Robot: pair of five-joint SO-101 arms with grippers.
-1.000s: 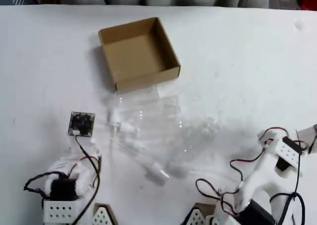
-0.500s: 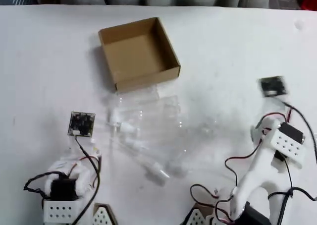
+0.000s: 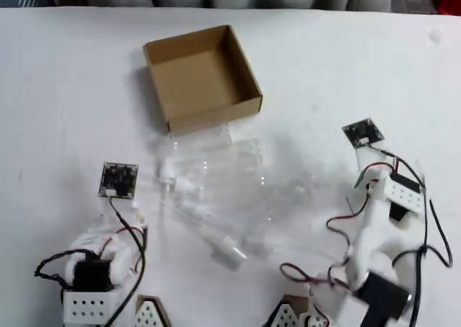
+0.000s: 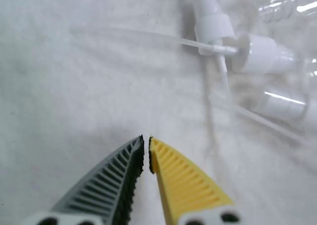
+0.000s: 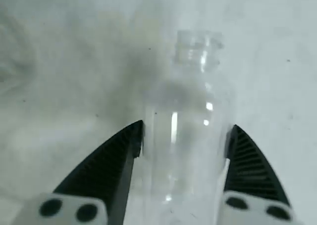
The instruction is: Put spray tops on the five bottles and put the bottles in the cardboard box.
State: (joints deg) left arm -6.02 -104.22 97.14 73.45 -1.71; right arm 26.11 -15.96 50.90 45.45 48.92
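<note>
Swung up from the near right corner of the table (image 3: 346, 53), the right arm (image 3: 382, 197) is now being held out towards the heap of clear bottles (image 3: 216, 161), its wrist having been carried steadily inward over the last second. Nothing else is being disturbed: the left arm (image 3: 94, 269), the cardboard box (image 3: 216, 114) and the heap are being left exactly where they were.

In the right wrist view, the right gripper (image 5: 185, 128) is being presented with its jaws spread wide, one on either side of a single uncapped bottle (image 5: 190, 86). That bottle is lying on the table with its threaded neck pointing away from the wrist. The jaws are being kept just beside its walls, and no squeeze is being shown.

The left gripper (image 4: 146, 140) is being held low over bare table with its jaws pressed together on nothing. Three spray tops (image 4: 213, 29) are lying a little beyond it, their thin dip tubes crossing, beside more clear bottles.

As a judgement, the first pick is being set up. A bottle is being straddled but not yet lifted, no top is seen fitted to it, and the box is being left unfilled, so nearly all of the task is still to be done. The clear, smooth wall is likely to be slippery, so a slip is being risked if the jaws are closed off-centre.
</note>
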